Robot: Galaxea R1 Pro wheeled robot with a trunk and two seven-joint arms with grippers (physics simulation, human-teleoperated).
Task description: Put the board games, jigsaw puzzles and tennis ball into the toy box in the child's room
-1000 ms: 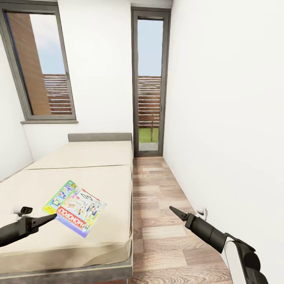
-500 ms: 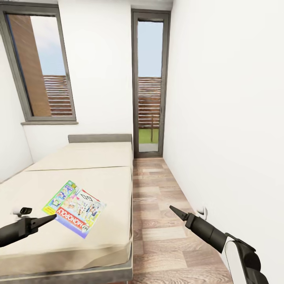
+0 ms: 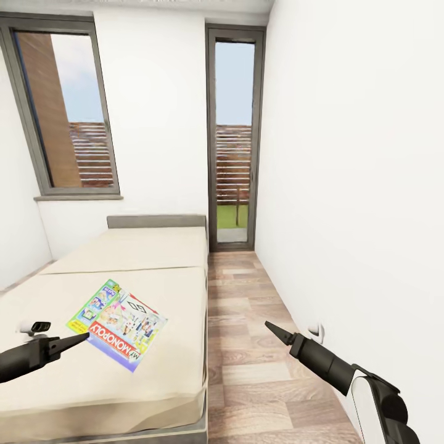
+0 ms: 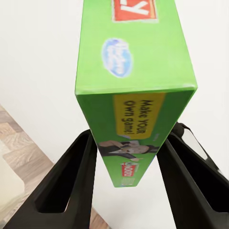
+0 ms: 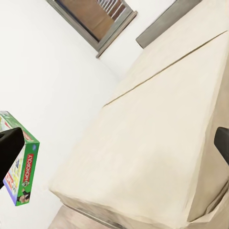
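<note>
The wide low bed (image 3: 154, 246) with beige mattress and grey-brown headboard fills the left of the head view; the part of its surface in the right wrist view is bare. Your task item, the flat green-and-white board game box (image 3: 126, 330) with a red band, is not lying on it. It is raised in the narrow dark left gripper (image 3: 77, 339), probably for carrying to the toy box. In the left wrist view, the fingers (image 4: 86, 157) press the two broad faces, closed to the box's thickness, gripping near one end. The contact faces are hidden behind the box, and its height above the mattress is hard to judge. The dark right gripper (image 3: 271, 327) hangs over the wooden floor (image 3: 246, 296), fingers spread wide, holding nothing.
</note>
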